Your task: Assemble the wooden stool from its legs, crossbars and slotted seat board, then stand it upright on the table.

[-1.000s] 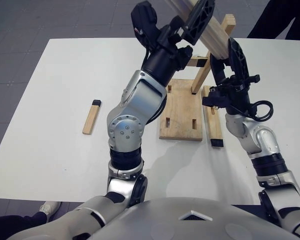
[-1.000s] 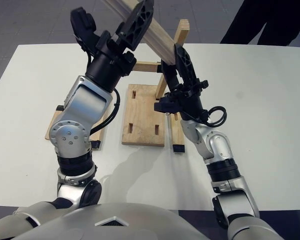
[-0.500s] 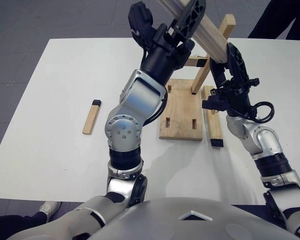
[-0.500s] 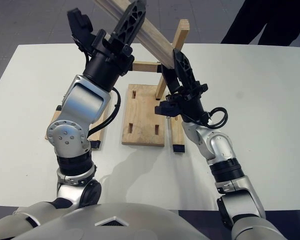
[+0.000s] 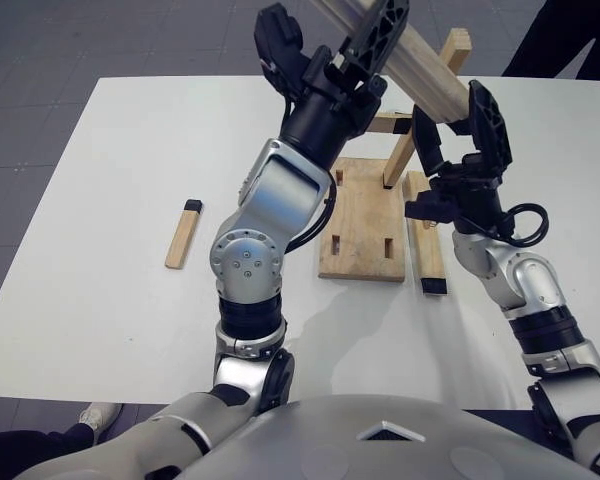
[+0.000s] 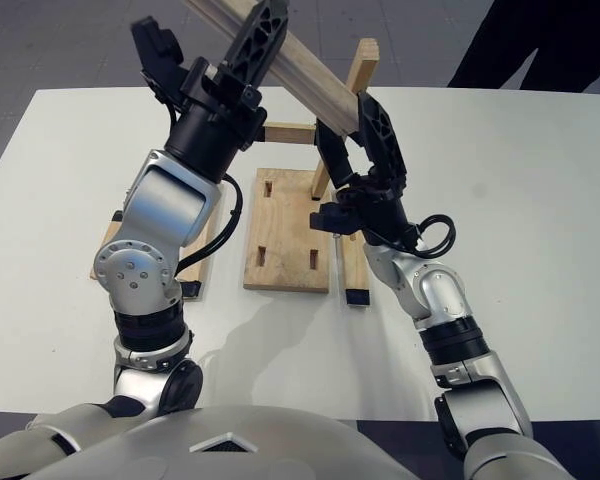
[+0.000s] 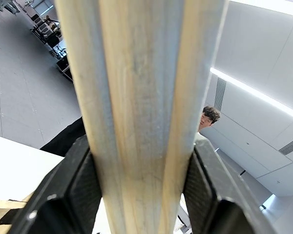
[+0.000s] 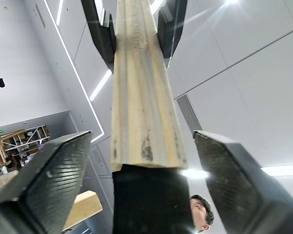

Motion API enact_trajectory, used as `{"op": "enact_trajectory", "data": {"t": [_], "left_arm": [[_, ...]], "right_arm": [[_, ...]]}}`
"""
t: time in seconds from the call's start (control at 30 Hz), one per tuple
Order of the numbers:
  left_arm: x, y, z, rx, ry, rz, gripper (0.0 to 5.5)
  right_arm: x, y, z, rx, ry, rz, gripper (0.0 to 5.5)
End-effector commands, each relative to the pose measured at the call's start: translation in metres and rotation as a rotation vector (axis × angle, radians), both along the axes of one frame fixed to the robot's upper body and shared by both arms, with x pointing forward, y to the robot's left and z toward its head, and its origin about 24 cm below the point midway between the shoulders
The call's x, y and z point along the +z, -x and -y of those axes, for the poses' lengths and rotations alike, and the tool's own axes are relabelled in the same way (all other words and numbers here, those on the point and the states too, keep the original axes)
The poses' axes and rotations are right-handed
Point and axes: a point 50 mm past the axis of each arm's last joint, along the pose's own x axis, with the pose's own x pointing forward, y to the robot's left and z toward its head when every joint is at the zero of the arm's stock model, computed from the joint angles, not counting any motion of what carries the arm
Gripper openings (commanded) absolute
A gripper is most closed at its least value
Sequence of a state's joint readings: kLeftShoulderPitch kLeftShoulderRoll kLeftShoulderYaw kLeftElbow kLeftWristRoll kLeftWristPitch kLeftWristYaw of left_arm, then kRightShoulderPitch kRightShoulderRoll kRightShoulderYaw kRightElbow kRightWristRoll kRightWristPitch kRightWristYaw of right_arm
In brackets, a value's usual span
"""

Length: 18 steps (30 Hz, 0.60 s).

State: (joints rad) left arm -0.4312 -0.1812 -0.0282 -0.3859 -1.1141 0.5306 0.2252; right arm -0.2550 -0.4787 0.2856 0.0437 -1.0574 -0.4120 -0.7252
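Stool leg [image 5: 427, 75], a long pale wooden bar, slants across the top centre of the head view, clamped between the left gripper's [image 5: 375, 35] fingers above the white table [image 5: 100, 150]. The right gripper [image 5: 455, 122] sits at the bar's lower end, fingers spread wide either side. The slotted seat board [image 5: 365, 220] lies flat at centre, a loose leg [image 5: 183, 233] at left.

The long wooden bar [image 5: 432, 78] runs off the top edge, so its far end cannot be seen. The left arm [image 5: 280, 195] barely covers the left side of the seat board [image 5: 368, 228]. One end of the crossbar [image 5: 394, 124] hides behind that arm too. The short leg [image 5: 430, 265] beside the board is partly behind the right arm [image 5: 500, 272].
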Motion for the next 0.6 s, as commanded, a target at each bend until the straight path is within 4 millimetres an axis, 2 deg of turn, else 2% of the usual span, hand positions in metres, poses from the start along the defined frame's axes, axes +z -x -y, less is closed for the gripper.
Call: {"op": "enact_trajectory", "data": {"t": [0.03,0.17,0.4,0.5,0.6], "left_arm": [[-0.004,-0.001,-0.001,0.037,0.014,-0.014,2.06],[-0.003,-0.003,-0.008,0.101,-0.046,0.03,2.06],[0.011,-0.003,-0.033,0.126,-0.078,0.123,2.06],[0.013,-0.002,-0.044,0.11,-0.104,0.156,2.06],[0.018,0.003,-0.059,0.065,-0.143,0.232,2.06]], "right_arm": [[0.009,0.004,0.004,-0.004,-0.008,0.05,4.48],[0.013,0.013,0.015,-0.016,0.023,0.045,4.51],[-0.008,0.034,0.065,-0.083,0.129,-0.133,4.51],[-0.018,0.04,0.079,-0.09,0.172,-0.196,4.51],[-0.023,0.036,0.086,-0.066,0.149,-0.305,4.51]]}}
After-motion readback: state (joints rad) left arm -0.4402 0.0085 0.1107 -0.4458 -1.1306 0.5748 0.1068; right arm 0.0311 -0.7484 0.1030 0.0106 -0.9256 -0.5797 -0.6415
